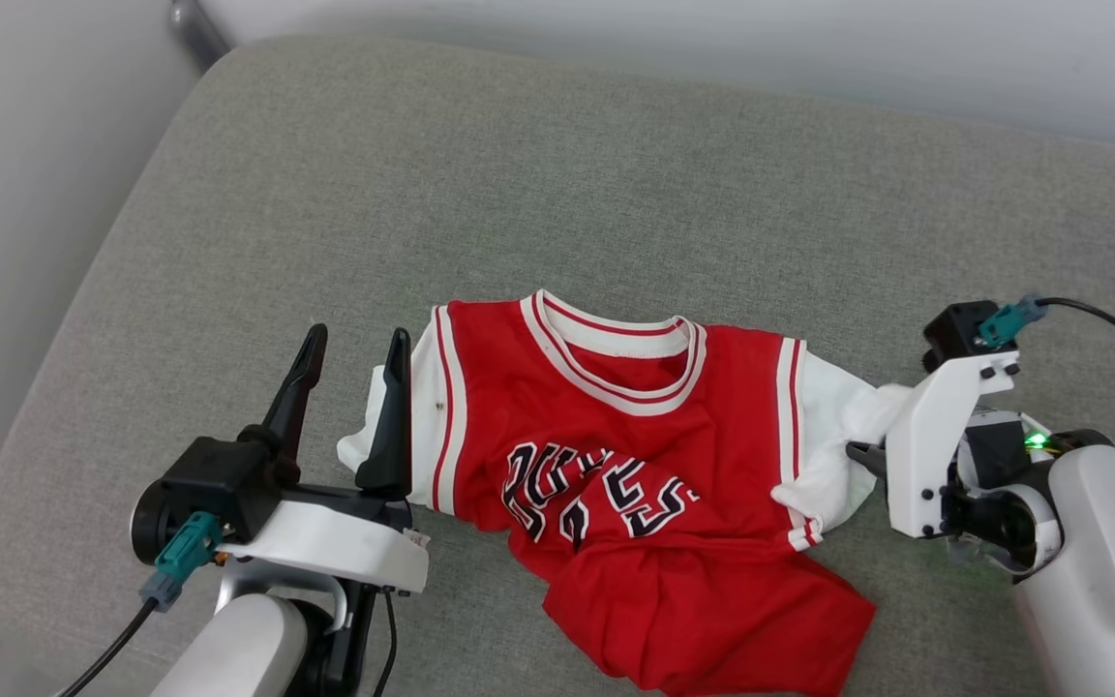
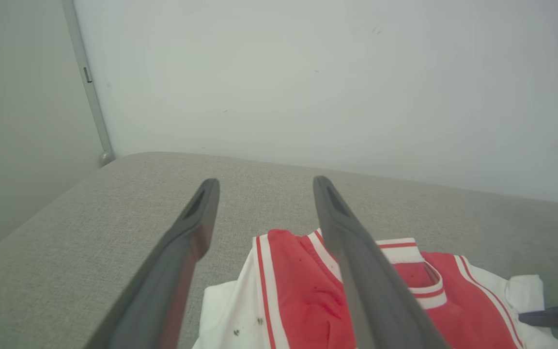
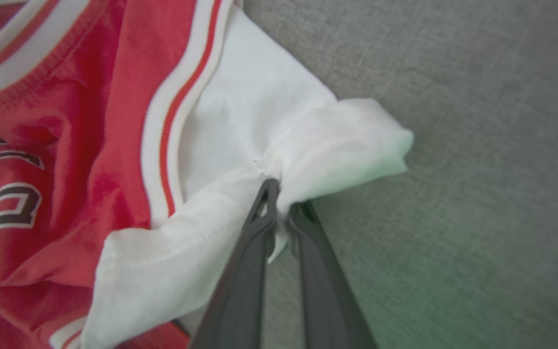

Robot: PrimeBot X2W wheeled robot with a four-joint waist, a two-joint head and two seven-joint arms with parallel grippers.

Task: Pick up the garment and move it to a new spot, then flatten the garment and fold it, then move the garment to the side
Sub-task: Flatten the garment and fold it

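The red jersey T-shirt (image 1: 616,455) lies rumpled, lettering up, on the near middle of the grey cushion (image 1: 519,174). It looks light, limp and a little slick, so it will sag and bunch from any single hold; sleeve ends or shoulders suit best. The right gripper (image 3: 281,191) is pinched narrow on its white sleeve (image 3: 259,121), perhaps on one layer only. The left gripper (image 1: 356,339) hovers spread wide and empty over the cushion's left part, by the opposite sleeve (image 1: 354,448).

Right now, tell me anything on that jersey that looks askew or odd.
The garment lies rumpled, its lettering creased and its lower part twisted aside. The right gripper pinches its bunched white sleeve. Small dark specks mark the other sleeve.
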